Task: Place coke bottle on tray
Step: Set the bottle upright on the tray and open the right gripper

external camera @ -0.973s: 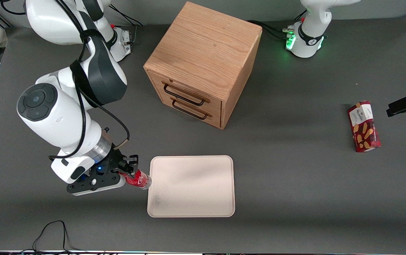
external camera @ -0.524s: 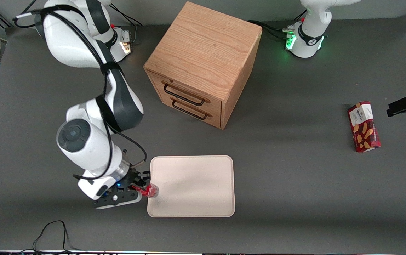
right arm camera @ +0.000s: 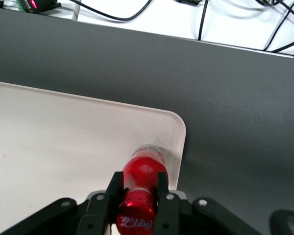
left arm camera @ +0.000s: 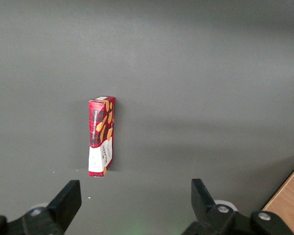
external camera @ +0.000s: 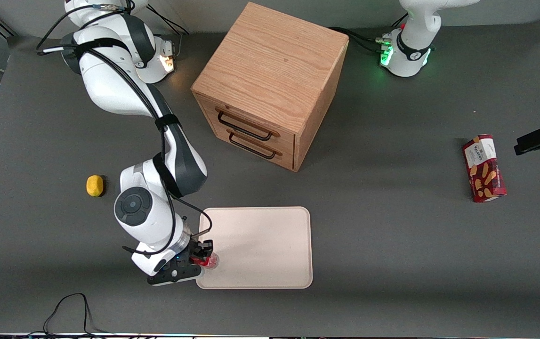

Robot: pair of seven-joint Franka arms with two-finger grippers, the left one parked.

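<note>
Front view: the bottle (external camera: 209, 260) is pinched near its cap by the end effector (external camera: 201, 258) and is held over the tray (external camera: 270, 235), right at the corner nearest the working arm and the camera, so pretty much only the set-down and release are left. Whether its base is already touching can't be told. In the wrist view the bottle (right arm camera: 143, 176) is seen just inside the rim (right arm camera: 180, 142), so it should probably be shifted inward, where lots of bare tray is available.
</note>
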